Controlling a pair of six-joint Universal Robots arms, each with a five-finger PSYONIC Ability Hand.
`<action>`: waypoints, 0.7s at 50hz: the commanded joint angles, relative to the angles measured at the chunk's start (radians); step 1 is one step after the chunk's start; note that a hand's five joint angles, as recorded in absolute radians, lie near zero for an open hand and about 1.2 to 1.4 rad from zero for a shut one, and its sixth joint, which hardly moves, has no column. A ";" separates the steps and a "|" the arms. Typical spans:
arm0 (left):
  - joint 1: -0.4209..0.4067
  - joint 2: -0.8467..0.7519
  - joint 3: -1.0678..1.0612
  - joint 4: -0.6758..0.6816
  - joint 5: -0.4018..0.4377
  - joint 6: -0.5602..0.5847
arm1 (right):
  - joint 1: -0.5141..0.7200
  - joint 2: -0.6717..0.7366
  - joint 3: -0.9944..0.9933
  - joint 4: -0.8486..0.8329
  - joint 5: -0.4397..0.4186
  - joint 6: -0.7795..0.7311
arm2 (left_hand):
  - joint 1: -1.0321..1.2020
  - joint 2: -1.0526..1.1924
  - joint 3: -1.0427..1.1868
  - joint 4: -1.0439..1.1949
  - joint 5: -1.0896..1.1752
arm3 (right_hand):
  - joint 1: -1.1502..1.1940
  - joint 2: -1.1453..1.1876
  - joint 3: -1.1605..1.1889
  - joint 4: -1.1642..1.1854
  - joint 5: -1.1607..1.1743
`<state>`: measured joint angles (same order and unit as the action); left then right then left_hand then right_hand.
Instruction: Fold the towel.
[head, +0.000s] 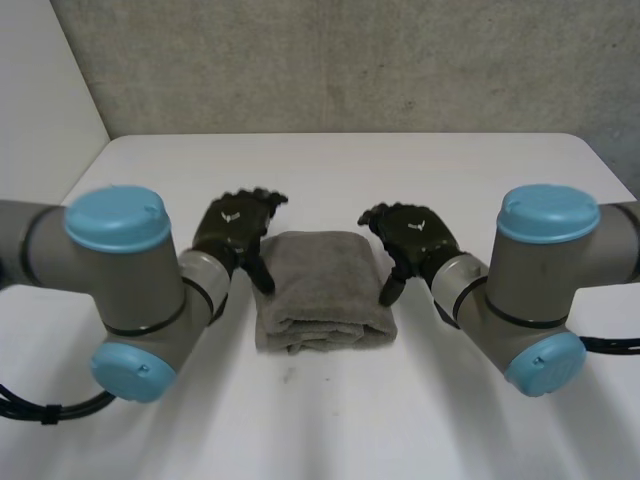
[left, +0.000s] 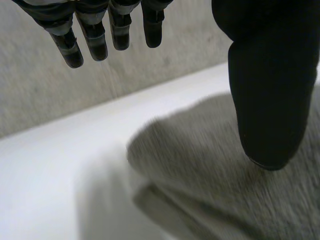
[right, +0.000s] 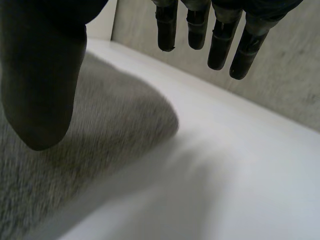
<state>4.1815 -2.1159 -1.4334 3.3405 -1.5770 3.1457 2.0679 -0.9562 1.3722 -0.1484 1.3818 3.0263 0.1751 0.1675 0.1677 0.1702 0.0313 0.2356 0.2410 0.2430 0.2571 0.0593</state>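
— Where's the towel (head: 322, 290)?
— Folded on the table (head: 330, 420), between the left hand (head: 232, 228) and right hand (head: 415, 232)
— Holding it?
— No. Both hands are spread, thumbs over the towel's side edges, gripping nothing

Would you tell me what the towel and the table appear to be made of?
The towel looks like grey terry cloth, matte, with a fuzzy nap and soft rounded folds. The table looks like smooth white laminate or painted board, with a slight sheen; I cannot tell which.
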 joint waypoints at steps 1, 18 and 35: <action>0.006 0.170 0.030 -0.067 -0.029 0.002 | -0.003 -0.145 0.015 0.003 0.025 0.003 | 0.000 0.008 0.008 0.005 -0.031 | -0.061 -0.066 -0.069 -0.083 -0.059; 0.136 0.453 0.212 -0.407 -0.098 -0.023 | -0.077 -0.433 -0.107 0.217 0.229 -0.029 | 0.000 0.008 0.008 0.005 -0.031 | -0.061 -0.066 -0.069 -0.083 -0.059; 0.164 0.481 0.232 -0.477 -0.087 -0.021 | -0.135 -0.513 -0.162 0.319 0.217 -0.037 | 0.003 0.011 0.011 0.008 -0.028 | -0.061 -0.066 -0.069 -0.083 -0.059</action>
<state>4.3537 -1.6312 -1.2050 2.8652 -1.6652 3.1241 1.9337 -1.4703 1.2245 0.1488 1.5982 2.9900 0.1751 0.1657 0.1677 0.1702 0.0312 0.2355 0.2410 0.2430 0.2571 0.0593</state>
